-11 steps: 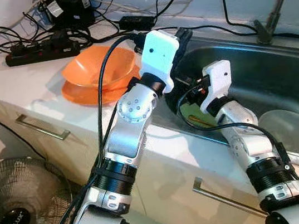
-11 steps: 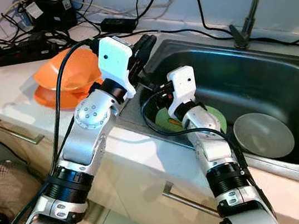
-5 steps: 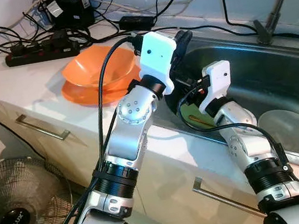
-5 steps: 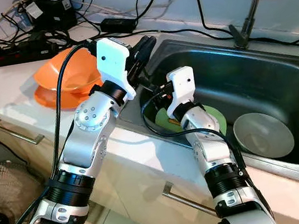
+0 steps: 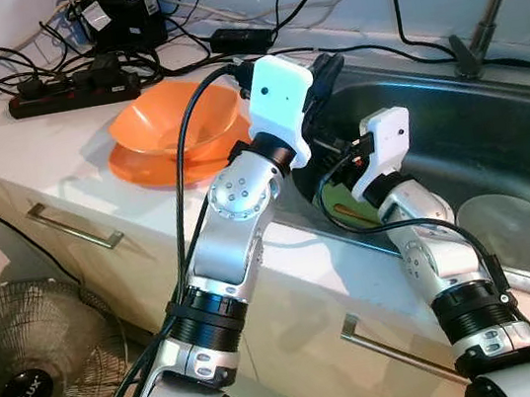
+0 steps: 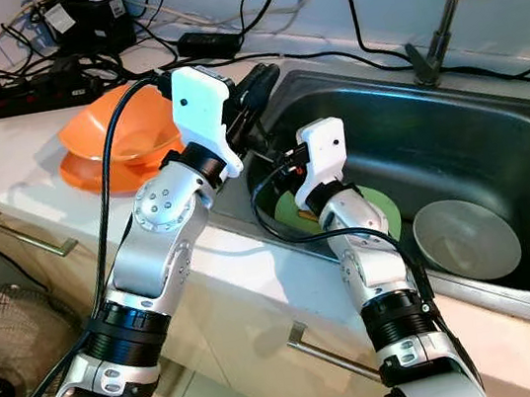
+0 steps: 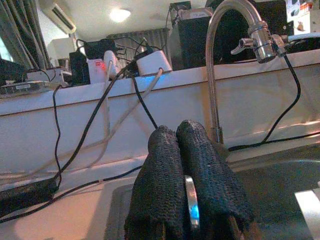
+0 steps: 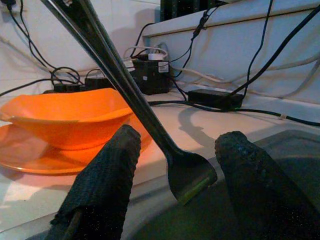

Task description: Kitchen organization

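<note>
Left wrist view shows the left end effector (image 7: 186, 200) clamped on a metal utensil (image 8: 185, 175) above the sink (image 6: 496, 139) edge. Judging by position, the right end effector (image 8: 175, 200), spread wide around its tip, waits for a handover.

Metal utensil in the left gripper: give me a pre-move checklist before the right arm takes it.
1. Left gripper shut on the metal utensil: ok, fingers clamp its handle.
2. Right gripper open: ok, fingers spread either side of the utensil's flat end.
3. Right fingers touching the utensil: not ok, gaps on both sides.
4. Utensil hangs over the sink edge: ok.
5. Orange bowl on the orange plate, apart from both arms: ok.
6. Green plate under the right arm: cannot tell how close.
</note>
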`<state>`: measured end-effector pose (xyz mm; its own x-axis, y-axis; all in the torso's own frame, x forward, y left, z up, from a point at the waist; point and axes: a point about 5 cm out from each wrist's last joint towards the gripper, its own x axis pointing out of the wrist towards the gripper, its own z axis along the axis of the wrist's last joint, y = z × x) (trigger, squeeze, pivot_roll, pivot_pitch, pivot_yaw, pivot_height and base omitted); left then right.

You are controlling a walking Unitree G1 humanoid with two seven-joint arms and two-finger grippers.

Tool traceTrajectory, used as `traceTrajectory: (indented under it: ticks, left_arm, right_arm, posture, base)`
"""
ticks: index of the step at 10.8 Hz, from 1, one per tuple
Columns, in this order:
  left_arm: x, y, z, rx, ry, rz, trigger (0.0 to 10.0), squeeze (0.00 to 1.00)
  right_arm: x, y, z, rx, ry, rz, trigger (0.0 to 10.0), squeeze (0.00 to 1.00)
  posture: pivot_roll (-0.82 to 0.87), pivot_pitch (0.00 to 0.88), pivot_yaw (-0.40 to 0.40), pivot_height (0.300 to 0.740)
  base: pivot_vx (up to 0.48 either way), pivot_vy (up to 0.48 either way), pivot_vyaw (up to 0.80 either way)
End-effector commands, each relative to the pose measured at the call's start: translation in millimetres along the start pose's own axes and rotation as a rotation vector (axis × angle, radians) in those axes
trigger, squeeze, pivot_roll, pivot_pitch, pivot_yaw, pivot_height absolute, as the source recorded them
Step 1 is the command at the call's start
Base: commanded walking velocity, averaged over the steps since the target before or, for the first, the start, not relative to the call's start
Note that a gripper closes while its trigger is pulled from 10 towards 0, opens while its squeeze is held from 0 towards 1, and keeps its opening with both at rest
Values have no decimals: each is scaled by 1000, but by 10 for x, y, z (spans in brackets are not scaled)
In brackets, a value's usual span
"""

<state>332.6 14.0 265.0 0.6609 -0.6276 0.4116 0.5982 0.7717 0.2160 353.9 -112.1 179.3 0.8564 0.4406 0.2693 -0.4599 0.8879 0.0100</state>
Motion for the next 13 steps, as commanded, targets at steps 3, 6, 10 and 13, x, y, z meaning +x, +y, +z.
traceTrajectory:
  ticks: [3, 6, 10, 13]
  left_arm:
    - [21, -213, -50, -31, 26, -98, 10000, 0]
    - [18, -215, -58, -32, 31, -100, 10000, 0]
    - [19, -218, -58, -45, 30, -103, 10000, 0]
    - [18, -222, -59, -53, 31, -103, 10000, 0]
  right_arm:
    - [66, 48, 113, 0, -47, 19, 0, 0]
    - [61, 39, 105, 3, -46, 16, 0, 0]
    - [58, 32, 91, 10, -45, 12, 0, 0]
    - [58, 29, 97, 13, -49, 11, 0, 0]
  posture:
    - [162, 70, -3, 740]
    - [163, 70, -3, 740]
    - [164, 67, -2, 740]
    - [164, 67, -2, 740]
  base:
    - [0, 0, 0]
    - [0, 0, 0]
    - [0, 0, 0]
    - [0, 0, 0]
